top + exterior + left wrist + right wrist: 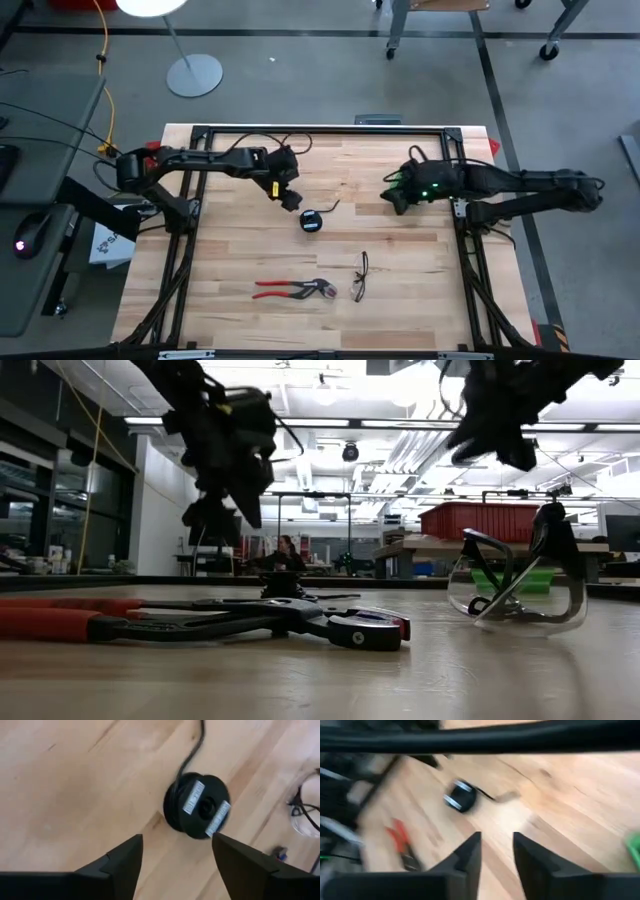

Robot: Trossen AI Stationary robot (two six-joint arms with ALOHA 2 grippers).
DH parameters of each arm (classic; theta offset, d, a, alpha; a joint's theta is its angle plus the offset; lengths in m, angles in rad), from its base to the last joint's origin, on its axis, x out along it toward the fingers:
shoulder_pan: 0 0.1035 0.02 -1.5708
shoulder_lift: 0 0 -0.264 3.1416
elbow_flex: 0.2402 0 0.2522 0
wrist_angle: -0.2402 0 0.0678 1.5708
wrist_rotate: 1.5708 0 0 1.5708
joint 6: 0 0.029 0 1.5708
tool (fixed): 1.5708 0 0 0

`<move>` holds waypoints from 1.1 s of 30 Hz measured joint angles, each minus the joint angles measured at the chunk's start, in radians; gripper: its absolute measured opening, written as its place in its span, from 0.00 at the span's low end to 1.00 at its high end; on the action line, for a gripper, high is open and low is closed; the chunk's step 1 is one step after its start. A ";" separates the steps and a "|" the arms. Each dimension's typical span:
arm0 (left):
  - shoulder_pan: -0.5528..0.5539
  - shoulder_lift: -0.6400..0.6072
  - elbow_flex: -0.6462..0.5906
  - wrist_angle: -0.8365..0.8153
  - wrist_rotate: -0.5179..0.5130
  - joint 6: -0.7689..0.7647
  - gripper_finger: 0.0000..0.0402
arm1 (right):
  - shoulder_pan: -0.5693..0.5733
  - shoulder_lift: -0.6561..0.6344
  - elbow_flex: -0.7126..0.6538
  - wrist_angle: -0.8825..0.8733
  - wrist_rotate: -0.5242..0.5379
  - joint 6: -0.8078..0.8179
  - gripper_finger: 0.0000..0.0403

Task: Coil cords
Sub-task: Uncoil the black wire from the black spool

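Black cord on its little round reel point(310, 222) lies flat on the wooden table point(230, 250), one loose tail trailing off its edge. Left pincer point(291, 199) hangs just beside the reel, fingers spread wide and holding nothing. Right pincer point(396, 200) sits well apart from the reel on its other side, fingers parted a little, also empty. Here's the worry: that free tail isn't tucked in, so a nudge from either arm could spin the reel and let turns slip off. A low sweep by the left pincer could knock the reel towards the red-handled pliers point(295, 290) and glasses point(360, 278) lying near it.
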 joint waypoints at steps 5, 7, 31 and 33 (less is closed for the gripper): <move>-0.001 0.084 0.000 0.074 0.113 -0.084 0.60 | -0.034 0.057 0.014 -0.037 -0.021 -0.007 0.39; -0.009 0.113 -0.001 0.081 0.122 -0.114 0.60 | -0.045 0.056 0.015 -0.036 -0.032 -0.028 0.40; -0.060 0.162 0.002 0.206 0.123 -0.287 0.05 | -0.059 -0.006 0.015 -0.058 -0.037 -0.139 0.38; -0.050 0.125 0.004 0.185 0.103 -0.254 0.03 | -0.059 -0.011 0.016 -0.031 -0.047 -0.141 0.38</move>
